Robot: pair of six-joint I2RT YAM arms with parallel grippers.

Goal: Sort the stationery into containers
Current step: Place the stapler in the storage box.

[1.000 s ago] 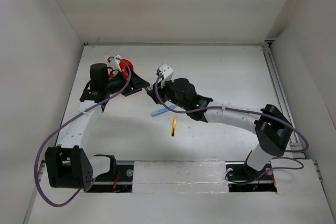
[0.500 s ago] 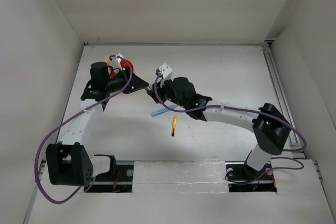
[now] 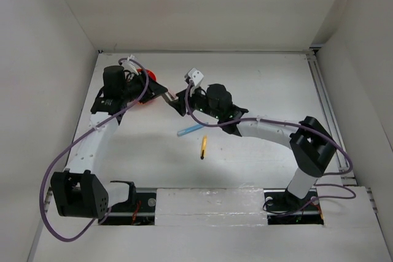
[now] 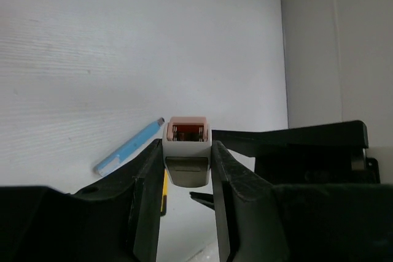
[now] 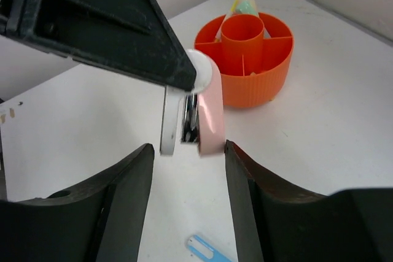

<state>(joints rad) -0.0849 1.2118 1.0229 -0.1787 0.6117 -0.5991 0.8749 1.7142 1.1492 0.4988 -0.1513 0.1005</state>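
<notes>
**Item 1. Left gripper** (image 4: 187, 154). We record the jaws drawn in narrow and clamped on the white-and-pink eraser (image 4: 186, 134), which is held clear of the table (image 3: 264, 84). The eraser shows a white half and a pink half with a dark metal strip between them. It may be a small stapler instead; we cannot tell.

**Item 2. Right gripper** (image 5: 187, 151). The jaws are parted about halfway, with one finger on each side of the same eraser. We see a gap at the white side, and the pink side lies just beside the other finger. We note no grip.

**Item 3. Orange tub** (image 5: 261, 81). From above it sits at 10 o'clock on the table, partly hidden by the left arm. It is round, with a central cup and dividers. A clear packet holding pale green and yellow things stands in the far compartment.

**Item 4. Blue pen** (image 3: 190, 130). It lies flat on the table, at 6 o'clock from the two grippers.

**Item 5. Yellow pencil** (image 3: 203, 147). It is black-tipped and lies at 5 o'clock from the blue pen, near it but apart.
</notes>
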